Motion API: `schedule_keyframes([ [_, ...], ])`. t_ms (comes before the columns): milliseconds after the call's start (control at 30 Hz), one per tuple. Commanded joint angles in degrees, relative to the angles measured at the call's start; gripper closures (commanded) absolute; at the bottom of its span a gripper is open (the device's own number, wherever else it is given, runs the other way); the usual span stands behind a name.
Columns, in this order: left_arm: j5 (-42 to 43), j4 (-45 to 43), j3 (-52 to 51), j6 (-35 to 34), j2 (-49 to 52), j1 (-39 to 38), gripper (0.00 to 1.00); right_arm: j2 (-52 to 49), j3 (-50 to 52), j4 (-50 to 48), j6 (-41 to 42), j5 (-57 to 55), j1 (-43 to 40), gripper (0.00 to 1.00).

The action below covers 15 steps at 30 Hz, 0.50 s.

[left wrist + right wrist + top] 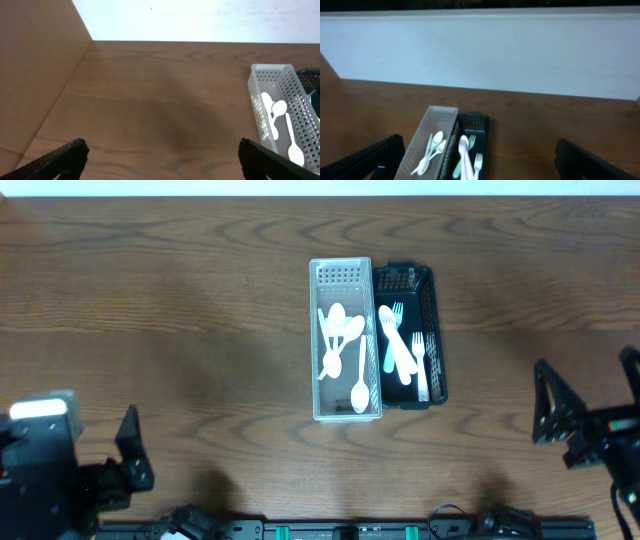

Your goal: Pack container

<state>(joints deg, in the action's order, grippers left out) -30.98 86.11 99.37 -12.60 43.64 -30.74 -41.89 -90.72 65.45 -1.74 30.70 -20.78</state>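
Observation:
A white perforated basket [344, 412] stands at the table's middle and holds several white spoons [338, 330]. A black basket [434, 330] touches its right side and holds white forks [418, 358] and a spoon. Both baskets show in the right wrist view, the white one [424, 140] and the black one [483, 130]. The white basket also shows in the left wrist view [260, 85]. My left gripper [160, 156] is open and empty at the front left. My right gripper [480, 159] is open and empty at the front right. Both are far from the baskets.
The wooden table [180, 300] spreads around the baskets. A pale wall [485, 50] runs along its far edge. The arms' bases sit along the front edge [350, 530].

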Motion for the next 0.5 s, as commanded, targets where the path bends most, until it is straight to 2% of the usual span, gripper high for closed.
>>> schedule_keyframes([
  [0,-1.42,0.94,0.24,0.28,-1.07,0.2,0.02,0.83,-0.09,1.38,-0.5,0.83,-0.48,0.01],
  [467,-1.42,0.94,0.24,0.28,-1.51,0.2,0.02,0.9,-0.09,7.04,-0.5,0.83,-0.48,0.01],
])
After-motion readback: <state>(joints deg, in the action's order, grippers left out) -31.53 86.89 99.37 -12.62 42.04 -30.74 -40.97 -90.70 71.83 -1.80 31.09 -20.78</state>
